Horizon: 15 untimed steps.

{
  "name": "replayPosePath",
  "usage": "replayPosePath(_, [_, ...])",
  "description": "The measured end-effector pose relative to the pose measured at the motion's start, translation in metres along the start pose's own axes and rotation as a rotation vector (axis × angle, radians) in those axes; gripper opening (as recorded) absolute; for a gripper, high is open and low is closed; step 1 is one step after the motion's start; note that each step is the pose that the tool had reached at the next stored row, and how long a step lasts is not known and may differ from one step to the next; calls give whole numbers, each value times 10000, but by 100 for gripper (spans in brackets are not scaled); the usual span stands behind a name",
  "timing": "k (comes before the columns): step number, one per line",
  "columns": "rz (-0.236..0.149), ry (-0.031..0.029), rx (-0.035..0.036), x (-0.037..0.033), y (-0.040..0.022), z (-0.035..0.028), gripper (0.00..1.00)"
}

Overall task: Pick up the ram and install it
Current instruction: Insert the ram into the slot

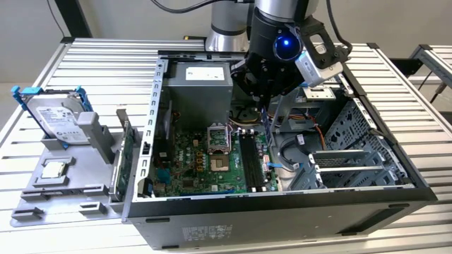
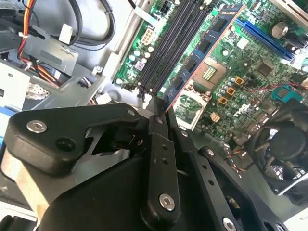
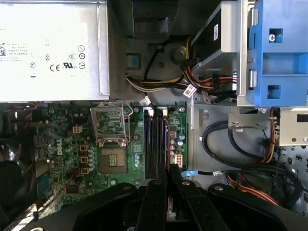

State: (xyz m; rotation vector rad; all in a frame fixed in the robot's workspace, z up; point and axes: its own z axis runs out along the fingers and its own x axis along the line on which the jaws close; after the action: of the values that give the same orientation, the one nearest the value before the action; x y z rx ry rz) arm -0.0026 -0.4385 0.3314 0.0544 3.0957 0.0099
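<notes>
Gripper (image 1: 263, 99) is inside the open PC case (image 1: 282, 209), closed on the ram (image 1: 268, 129) and pinching it at one short end. The stick hangs below the fingers, long axis pointing down at the motherboard, slightly tilted.

Second wrist view: the ram (image 2: 202, 53) runs out from the gripper (image 2: 157, 114) over the board. Black chips are on the visible face, with a thin orange line along one long edge. It lies alongside the black memory slots (image 2: 171, 45), roughly parallel, not seated. Can't tell whether its far end touches anything. The fan (image 2: 284, 149) is off to the side, well apart from the stick.

First wrist view: the gripper (image 3: 167, 182) sits over one end of the memory slots (image 3: 156, 142).

Clearance:
- **One long side of the slots:** the CPU socket (image 3: 113, 159) sits just beside them.
- **Other long side:** a narrow strip of board, then the metal wall and looped cables (image 3: 240, 159).
- **Far end of the slots:** a wire bundle (image 3: 159, 86), then open case floor.
- **Exterior view:** the drive cage (image 1: 353, 159) is near the ram on the exterior view's right, and the power supply (image 1: 201, 87) is to its left.

The hard drive in a blue frame (image 1: 56, 114) stands on a grey fixture (image 1: 71, 180) on the slatted worktop (image 1: 99, 58), well apart on the exterior view's left.
</notes>
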Motion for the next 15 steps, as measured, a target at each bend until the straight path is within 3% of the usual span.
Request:
replayPosePath(4, [0, -2, -6, 1, 0, 18, 0])
replayPosePath(15, [1, 0, -2, 10, -1, 213, 0])
